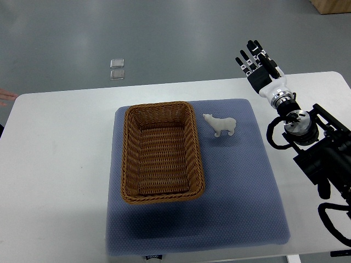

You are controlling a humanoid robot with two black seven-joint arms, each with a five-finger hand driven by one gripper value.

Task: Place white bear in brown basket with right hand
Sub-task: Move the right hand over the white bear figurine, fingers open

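Top view shows a white tabletop [60,164] with a soft blue mat [241,192]. The woven brown basket [130,164] sits empty. The right hand [258,64] hangs far off, fingers [247,63] spread, holding nothing. It should come down gently over the small, smooth white bear [221,125] standing beside the basket.

A white desk [55,164] with a blue-grey mat [241,186] stands on a grey floor [164,33], where two small clear squares [117,68] lie beyond its far edge.
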